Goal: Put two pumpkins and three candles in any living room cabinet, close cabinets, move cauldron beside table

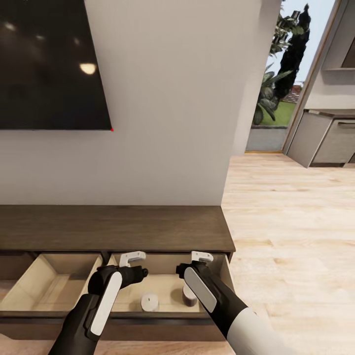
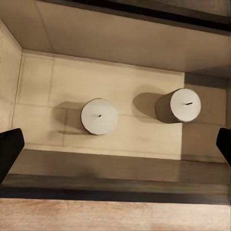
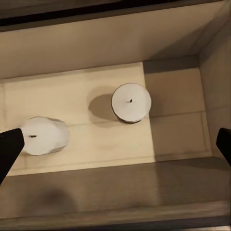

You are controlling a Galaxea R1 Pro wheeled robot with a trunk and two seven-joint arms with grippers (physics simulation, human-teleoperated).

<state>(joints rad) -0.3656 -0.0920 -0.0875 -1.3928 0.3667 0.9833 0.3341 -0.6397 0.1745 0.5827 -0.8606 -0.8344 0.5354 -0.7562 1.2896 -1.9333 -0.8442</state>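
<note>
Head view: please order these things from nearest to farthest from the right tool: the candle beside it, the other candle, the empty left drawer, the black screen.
1. The candle beside it, partly hidden behind the right tool, in the open right drawer.
2. The other candle, left of the first, same drawer.
3. The empty left drawer, farther left.
4. The black screen, high on the wall, upper left.

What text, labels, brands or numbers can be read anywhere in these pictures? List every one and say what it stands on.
None: no word, label, brand or number is readable in any view.
The dark screen on the wall is blank, with light reflections.
The two candles in the open cabinet drawer have plain tops with a wick.
Both grippers, left and right, bear no marking.
</note>
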